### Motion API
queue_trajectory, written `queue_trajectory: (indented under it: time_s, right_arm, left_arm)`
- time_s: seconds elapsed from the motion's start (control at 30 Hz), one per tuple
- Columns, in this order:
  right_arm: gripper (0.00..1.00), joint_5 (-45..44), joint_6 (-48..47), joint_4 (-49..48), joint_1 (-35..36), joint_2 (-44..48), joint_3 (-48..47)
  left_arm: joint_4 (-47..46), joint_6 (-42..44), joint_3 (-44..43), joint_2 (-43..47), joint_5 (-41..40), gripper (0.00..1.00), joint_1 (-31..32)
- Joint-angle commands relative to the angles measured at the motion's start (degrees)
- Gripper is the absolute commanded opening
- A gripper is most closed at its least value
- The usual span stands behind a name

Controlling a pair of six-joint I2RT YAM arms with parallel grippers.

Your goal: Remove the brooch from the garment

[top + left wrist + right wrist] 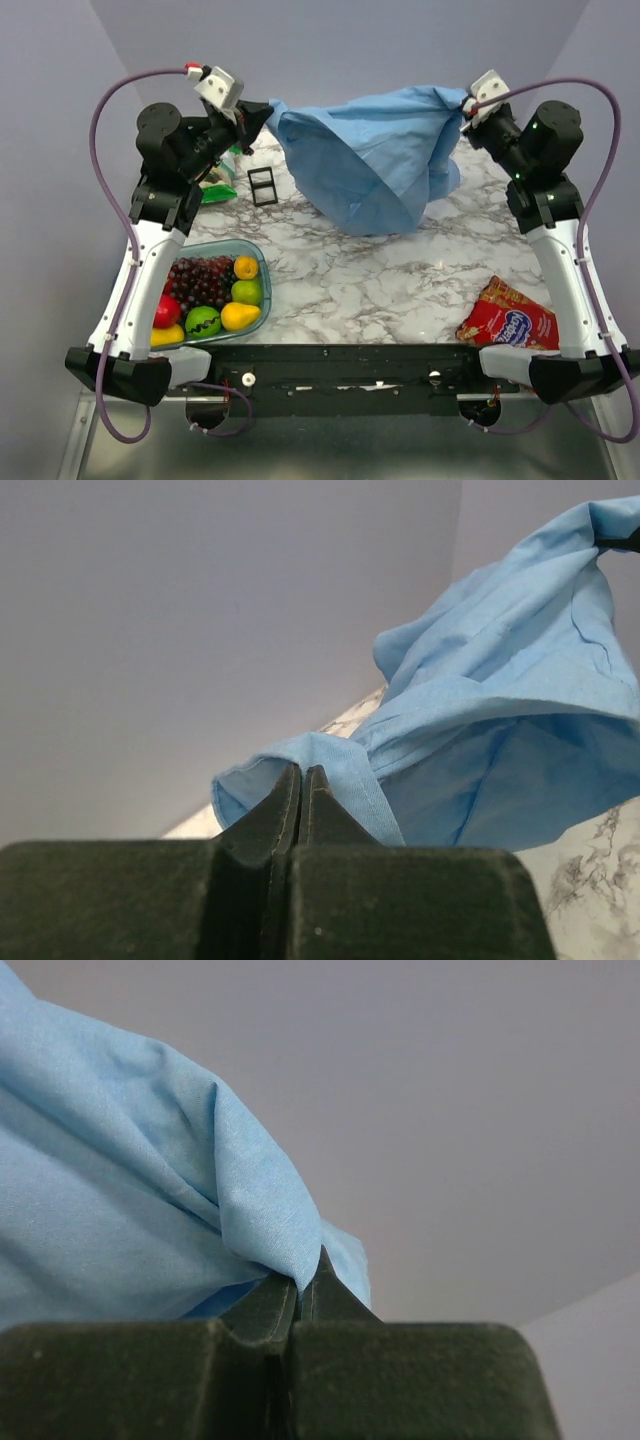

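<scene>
The light blue shirt (375, 165) is hung over the tabletop (350, 285), its edges clamped in the closed left pincer (266, 108) and closed right pincer (466, 102). No brooch can be seen; the cloth is best pulled taut and turned until it is exposed.

Arms, two, both raised. The left arm (150, 235) reaches inward, left gripper (266, 108) clamped on the garment (370, 150) edge. The right arm (560, 250) mirrors it, right gripper (467, 101) pinching the opposite edge.
</scene>
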State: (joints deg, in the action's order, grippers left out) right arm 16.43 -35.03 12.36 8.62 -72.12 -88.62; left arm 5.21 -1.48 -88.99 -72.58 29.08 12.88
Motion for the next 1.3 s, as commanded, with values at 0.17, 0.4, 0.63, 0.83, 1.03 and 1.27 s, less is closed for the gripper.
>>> queue_trajectory:
  time_s: [0.17, 0.4, 0.63, 0.83, 1.03, 1.27]
  right_arm:
    - [0.18, 9.0, -5.6, 16.2, -1.2, 2.0, 11.6]
    - [0.55, 8.2, -4.8, 25.3, -1.5, -7.9, 4.8]
    - [0.61, 8.7, -14.3, 28.4, -2.6, -16.3, 5.0]
    - [0.71, 14.9, -31.0, 30.7, -2.6, -20.4, 9.9]
    - [0.75, 17.1, -33.4, 28.4, -0.6, -29.0, 6.4]
    - [0.75, 18.2, -36.4, 32.4, 4.4, -38.9, -1.9]
  left_arm:
    - [4.5, 9.3, 18.4, 8.1, -9.5, 0.00, 0.7]
    - [8.2, 20.0, 27.0, 13.1, -19.8, 0.00, -0.1]
    - [19.5, 20.6, 29.5, 12.3, -20.6, 0.00, -0.1]
    - [19.1, 18.4, 32.1, 13.1, -17.2, 0.00, -0.1]
    - [18.9, 17.6, 32.1, 11.9, -16.2, 0.00, -0.1]
    - [18.4, 18.3, 31.0, 10.4, -16.1, 0.00, -0.1]
